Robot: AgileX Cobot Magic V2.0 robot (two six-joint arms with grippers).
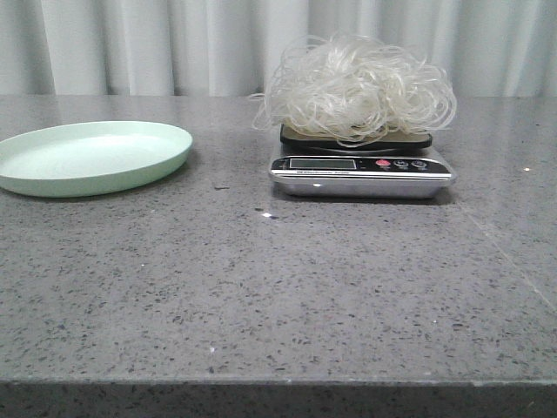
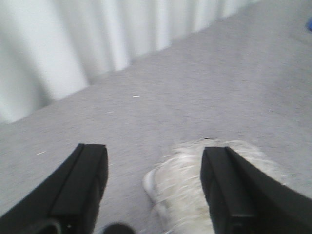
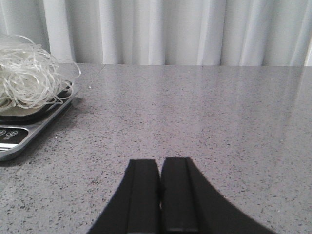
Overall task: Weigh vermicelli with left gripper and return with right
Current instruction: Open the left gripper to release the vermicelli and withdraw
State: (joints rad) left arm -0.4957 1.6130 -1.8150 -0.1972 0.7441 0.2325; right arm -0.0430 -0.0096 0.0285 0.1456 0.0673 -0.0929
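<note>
The vermicelli (image 1: 357, 89) is a fluffy white mound lying on the black platform of a silver kitchen scale (image 1: 361, 167), right of the table's middle. Neither arm shows in the front view. In the blurred left wrist view my left gripper (image 2: 153, 148) is open, its black fingers (image 2: 85, 180) wide apart above the table. The vermicelli (image 2: 183, 187) shows below, between the fingers and nearer one of them, not touched. My right gripper (image 3: 160, 163) is shut and empty, low over bare table. From there the vermicelli (image 3: 27, 80) and scale (image 3: 24, 134) lie off to one side.
An empty pale green round plate (image 1: 91, 157) sits at the table's left. White curtains hang behind the back edge. The grey speckled tabletop (image 1: 278, 287) runs to the front edge.
</note>
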